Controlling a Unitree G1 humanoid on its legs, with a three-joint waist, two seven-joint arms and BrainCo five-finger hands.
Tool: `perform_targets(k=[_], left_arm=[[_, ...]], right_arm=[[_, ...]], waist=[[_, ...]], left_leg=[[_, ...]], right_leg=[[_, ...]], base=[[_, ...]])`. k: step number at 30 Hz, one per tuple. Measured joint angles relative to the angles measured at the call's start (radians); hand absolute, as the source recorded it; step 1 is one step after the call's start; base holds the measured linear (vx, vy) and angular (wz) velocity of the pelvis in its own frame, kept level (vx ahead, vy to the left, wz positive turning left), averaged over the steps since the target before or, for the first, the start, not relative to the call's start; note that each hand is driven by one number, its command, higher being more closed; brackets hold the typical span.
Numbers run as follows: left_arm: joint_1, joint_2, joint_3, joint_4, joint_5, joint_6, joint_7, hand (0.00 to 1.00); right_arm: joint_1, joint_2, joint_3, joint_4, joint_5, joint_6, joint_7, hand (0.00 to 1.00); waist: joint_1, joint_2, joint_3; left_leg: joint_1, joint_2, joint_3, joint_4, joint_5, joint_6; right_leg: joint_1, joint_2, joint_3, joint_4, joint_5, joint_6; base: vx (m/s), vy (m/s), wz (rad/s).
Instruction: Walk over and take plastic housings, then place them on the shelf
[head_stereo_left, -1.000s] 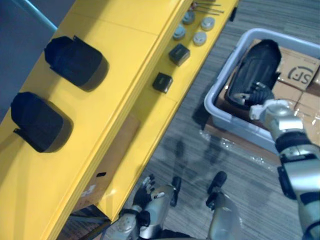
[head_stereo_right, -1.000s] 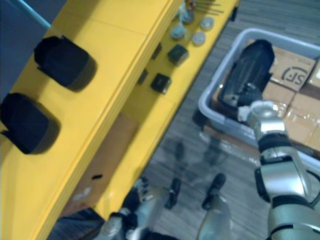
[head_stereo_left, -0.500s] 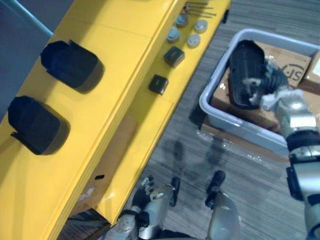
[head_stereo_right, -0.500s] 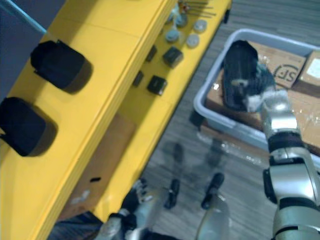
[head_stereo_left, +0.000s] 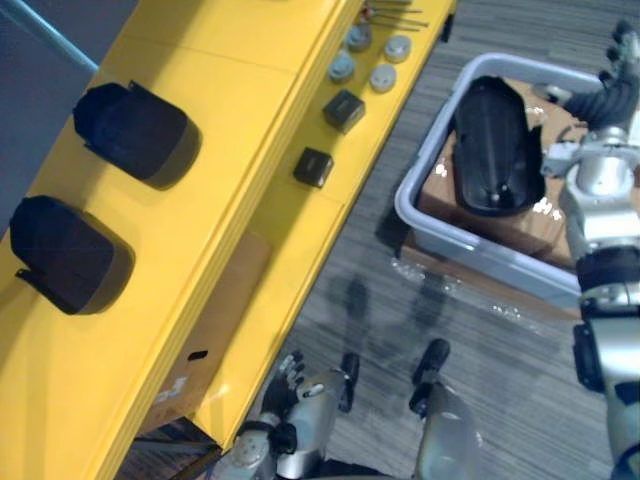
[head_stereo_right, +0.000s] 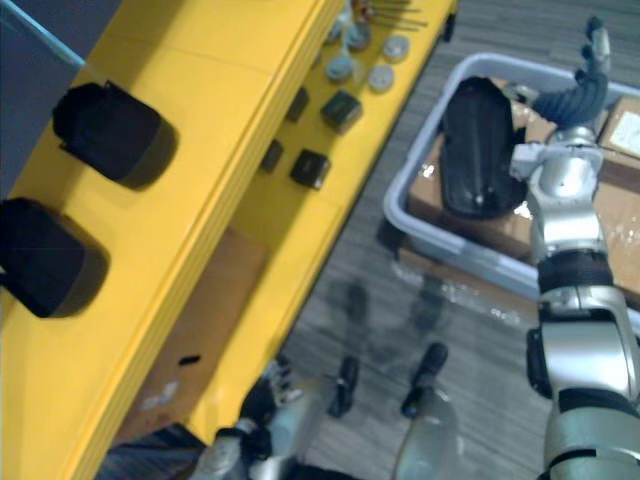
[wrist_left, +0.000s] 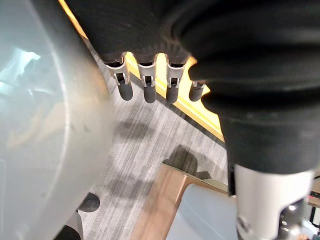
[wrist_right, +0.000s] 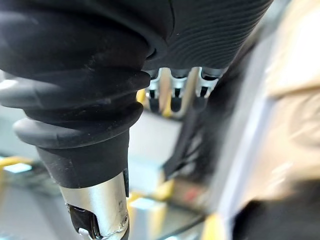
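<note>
Eye views first: your right hand (head_stereo_right: 577, 98) stands over the grey bin (head_stereo_left: 470, 238), fingers straight and spread, gripping nothing, just beside the black housing (head_stereo_left: 495, 160) lying in it. A far housing (head_stereo_left: 135, 130) and a near housing (head_stereo_left: 65, 255) sit on the yellow shelf (head_stereo_left: 250, 100). Your left hand (head_stereo_left: 292, 388) hangs low by the shelf. Left wrist view: its fingers (wrist_left: 145, 92) hang straight over the floor (wrist_left: 135, 150), empty. Right wrist view: fingers (wrist_right: 175, 86) relaxed, empty.

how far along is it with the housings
Done: two black housings sit on the yellow shelf. In hand: nothing; the right hand is open over the grey bin, beside the third housing lying in it, and the left hand hangs low by the shelf. Left: grasp that housing and shelve it.
</note>
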Motion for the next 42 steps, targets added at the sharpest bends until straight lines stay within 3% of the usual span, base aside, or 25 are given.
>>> perform_targets(k=[4, 10, 15, 17, 22, 23, 27, 35, 42], left_arm=[[-0.012, 0.006, -0.023, 0.020, -0.001, -0.016, 0.004, 0.00], [-0.021, 0.008, -0.029, 0.031, -0.001, -0.017, 0.005, 0.00], [-0.036, 0.004, -0.030, 0.043, -0.031, -0.015, 0.015, 0.00], [-0.042, 0.003, -0.030, 0.053, -0.032, -0.014, 0.020, 0.00], [-0.053, -0.005, -0.030, 0.068, -0.040, -0.016, 0.045, 0.00], [-0.061, -0.008, -0.032, 0.079, -0.040, -0.015, 0.050, 0.00], [-0.084, -0.015, -0.061, 0.112, -0.078, -0.015, 0.062, 0.00], [-0.118, -0.015, -0.063, 0.149, -0.080, -0.018, 0.081, 0.00], [-0.132, -0.015, -0.069, 0.146, -0.080, -0.042, 0.092, 0.00]], right_arm=[[-0.027, -0.001, -0.003, 0.062, 0.002, 0.102, -0.014, 0.00], [-0.066, -0.013, 0.000, 0.114, 0.025, 0.188, -0.046, 0.00], [-0.068, -0.021, 0.001, 0.192, 0.043, 0.258, -0.029, 0.00], [-0.068, -0.028, 0.010, 0.195, 0.044, 0.302, -0.021, 0.00], [-0.066, -0.053, 0.027, 0.237, 0.061, 0.360, -0.009, 0.00], [-0.067, -0.063, 0.028, 0.237, 0.062, 0.362, -0.008, 1.00], [-0.066, -0.113, 0.049, 0.245, 0.058, 0.372, -0.010, 1.00], [-0.063, -0.191, 0.069, 0.259, -0.047, 0.396, 0.009, 1.00], [-0.055, -0.189, 0.107, 0.292, -0.203, 0.432, 0.113, 1.00]], waist=[[0.007, 0.008, -0.005], [0.015, 0.015, -0.010], [0.035, 0.028, -0.020], [0.037, 0.032, -0.023], [0.041, 0.040, -0.029], [0.045, 0.046, -0.032], [0.068, 0.073, -0.052], [0.085, 0.079, -0.057], [0.089, 0.079, -0.057]], left_leg=[[-0.003, -0.006, -0.001, 0.000, 0.000, 0.000], [-0.030, -0.017, -0.018, 0.025, -0.002, 0.002], [-0.075, -0.018, -0.027, 0.050, -0.002, 0.002], [-0.086, -0.017, -0.028, 0.056, -0.002, 0.002], [-0.125, -0.018, -0.028, 0.072, -0.003, 0.001], [-0.133, -0.018, -0.027, 0.076, -0.003, 0.001], [-0.173, -0.014, -0.029, 0.105, -0.014, 0.001], [-0.218, -0.011, -0.030, 0.124, -0.022, 0.000], [-0.229, -0.009, -0.042, 0.136, -0.026, -0.001]], right_leg=[[-0.010, -0.007, 0.000, 0.017, -0.004, -0.003], [-0.025, -0.024, -0.014, 0.040, -0.025, -0.002], [-0.058, -0.029, -0.028, 0.055, -0.025, -0.003], [-0.067, -0.029, -0.029, 0.056, -0.024, -0.004], [-0.104, -0.033, -0.029, 0.071, -0.029, -0.012], [-0.113, -0.033, -0.028, 0.074, -0.030, -0.013], [-0.144, -0.032, -0.030, 0.087, -0.034, -0.018], [-0.183, -0.032, -0.032, 0.104, -0.038, -0.019], [-0.184, -0.031, -0.041, 0.110, -0.039, -0.016]], base=[[0.00, 0.009, 0.01], [-0.03, 0.039, 0.11], [-0.04, 0.016, 0.07], [0.00, 0.000, 0.00], [-0.02, 0.028, 0.01], [0.00, 0.000, 0.00], [-0.02, 0.030, -0.01], [-0.01, 0.045, 0.00], [0.02, 0.046, 0.04]])
